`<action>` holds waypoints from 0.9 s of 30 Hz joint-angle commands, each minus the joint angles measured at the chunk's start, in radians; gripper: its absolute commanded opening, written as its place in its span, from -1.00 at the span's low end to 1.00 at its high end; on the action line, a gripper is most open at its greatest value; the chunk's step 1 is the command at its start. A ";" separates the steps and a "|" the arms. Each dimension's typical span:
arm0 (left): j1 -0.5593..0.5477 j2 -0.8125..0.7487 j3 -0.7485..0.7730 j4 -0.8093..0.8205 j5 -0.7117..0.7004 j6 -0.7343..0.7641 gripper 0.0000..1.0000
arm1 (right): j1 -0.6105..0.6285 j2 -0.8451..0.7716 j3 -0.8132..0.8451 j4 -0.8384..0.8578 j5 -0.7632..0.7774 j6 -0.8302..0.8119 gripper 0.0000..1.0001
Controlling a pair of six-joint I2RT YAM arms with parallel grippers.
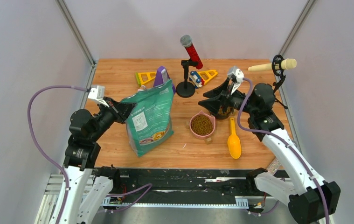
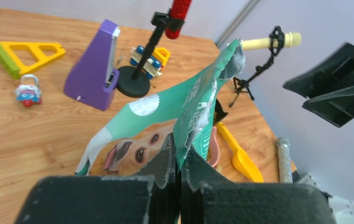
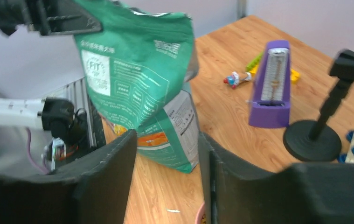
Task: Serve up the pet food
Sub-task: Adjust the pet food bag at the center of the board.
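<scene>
Being loose and easily spilled, the pet food (image 1: 202, 124) was found in the pink bowl (image 1: 191, 126) on the worktop (image 1: 184, 156) and judged best moved by the bowl's rim, while the floppy bag (image 1: 149, 116) was clamped at its top by the left hand (image 2: 180, 186) and the right hand (image 3: 165, 144) was held open, empty.

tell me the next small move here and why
Probably the left claw, shut on the top edge of the bag, should ease it down to stand on its own before letting go. The pink bowl already holds kibble, the right claw is open and empty, and the yellow scoop lies on the table, so serving looks done.
</scene>
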 commanded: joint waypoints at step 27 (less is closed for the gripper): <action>-0.004 -0.039 0.030 0.361 0.429 0.087 -1.00 | 0.153 0.525 0.472 -0.116 -0.444 -0.532 0.42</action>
